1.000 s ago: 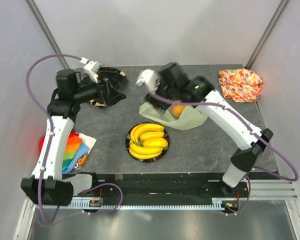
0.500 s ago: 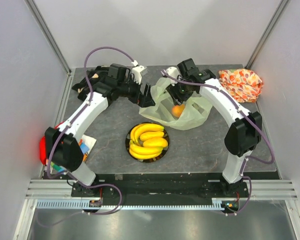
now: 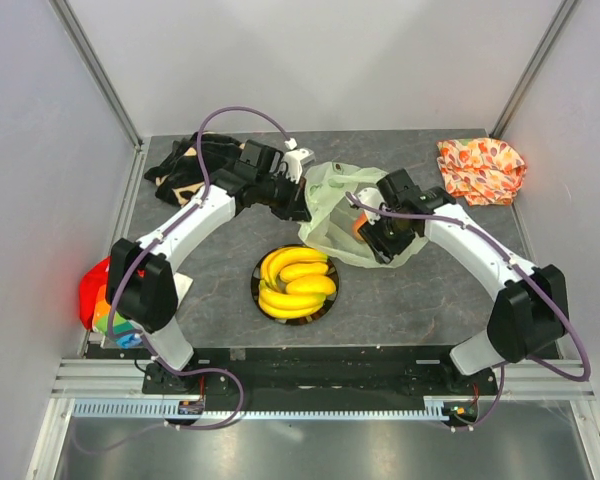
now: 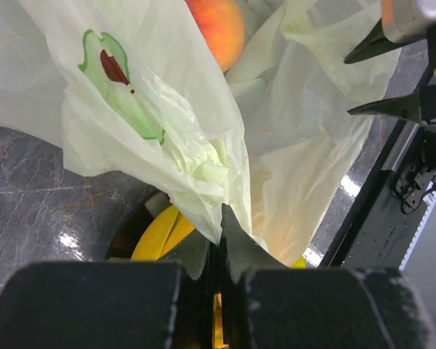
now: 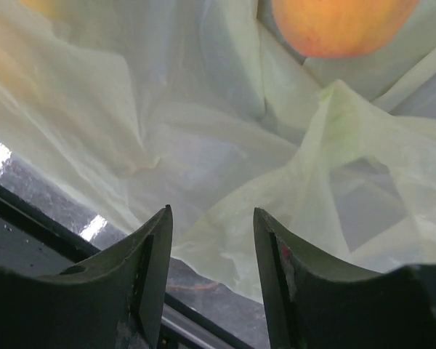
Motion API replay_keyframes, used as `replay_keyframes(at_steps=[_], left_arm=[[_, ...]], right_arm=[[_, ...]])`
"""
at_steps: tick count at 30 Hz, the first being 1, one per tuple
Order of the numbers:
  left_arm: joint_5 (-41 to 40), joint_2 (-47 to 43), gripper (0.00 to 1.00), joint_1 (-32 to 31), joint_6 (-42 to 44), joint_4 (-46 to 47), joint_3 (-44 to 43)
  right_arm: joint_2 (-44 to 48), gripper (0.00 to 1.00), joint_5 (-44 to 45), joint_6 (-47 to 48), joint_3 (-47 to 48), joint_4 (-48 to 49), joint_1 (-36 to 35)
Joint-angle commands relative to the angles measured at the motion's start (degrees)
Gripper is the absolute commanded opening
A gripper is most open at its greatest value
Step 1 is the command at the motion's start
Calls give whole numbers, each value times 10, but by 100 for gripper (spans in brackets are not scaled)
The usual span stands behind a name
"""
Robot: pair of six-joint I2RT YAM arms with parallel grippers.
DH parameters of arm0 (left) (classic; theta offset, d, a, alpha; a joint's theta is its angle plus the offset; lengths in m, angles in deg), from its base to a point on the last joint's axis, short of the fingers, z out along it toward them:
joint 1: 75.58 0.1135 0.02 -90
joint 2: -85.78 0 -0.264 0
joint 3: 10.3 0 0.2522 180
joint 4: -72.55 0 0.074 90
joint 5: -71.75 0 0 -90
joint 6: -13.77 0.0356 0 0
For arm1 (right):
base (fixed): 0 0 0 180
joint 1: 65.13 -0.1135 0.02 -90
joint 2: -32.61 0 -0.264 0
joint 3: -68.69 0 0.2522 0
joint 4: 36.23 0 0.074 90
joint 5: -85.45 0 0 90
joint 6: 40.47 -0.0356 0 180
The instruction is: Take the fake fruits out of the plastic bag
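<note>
Left of centre in the top view, the left gripper (image 3: 296,200) is clenched on a fold of the plastic bag (image 3: 332,192) and should lift that edge so the mouth gapes. The peach (image 3: 355,222) lies inside the bag at mid-frame, above the bananas (image 3: 296,283) out on their plate (image 3: 255,284). Right of it, the right gripper (image 3: 376,235), jaws spread, should reach past loose film and close on fruit alone.

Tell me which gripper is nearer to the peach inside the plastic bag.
Right. The right gripper is open, just short of the peach, pointing at the film beside it. The left gripper is shut on the plastic bag at its edge, farther from the peach.
</note>
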Motion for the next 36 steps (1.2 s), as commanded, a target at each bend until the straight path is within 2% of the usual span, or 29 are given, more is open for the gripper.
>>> replay_keyframes(at_steps=[1, 4, 11, 15, 21, 22, 29, 33, 36], left_arm=[[11, -21, 2, 1, 5, -1, 15], [14, -24, 2, 0, 15, -6, 24], [-4, -15, 2, -6, 34, -14, 13], [-34, -9, 2, -6, 34, -26, -26], [-32, 3, 2, -6, 38, -43, -58], [-31, 4, 2, -6, 38, -43, -61], [-33, 10, 2, -6, 42, -40, -66], [-37, 17, 2, -9, 43, -36, -70], [-42, 22, 2, -9, 47, -38, -77]], right_arm=[[-6, 56, 17, -1, -10, 5, 1], [-26, 57, 33, 4, 34, 15, 2], [-92, 66, 30, -6, 133, 85, 5], [-142, 71, 25, -20, 166, 124, 5], [-221, 81, 57, -52, 192, 114, 5], [-224, 98, 58, -51, 185, 119, 5], [-252, 98, 91, -42, 181, 123, 5], [-243, 98, 102, -34, 148, 171, 5], [-254, 98, 111, -32, 146, 167, 5]])
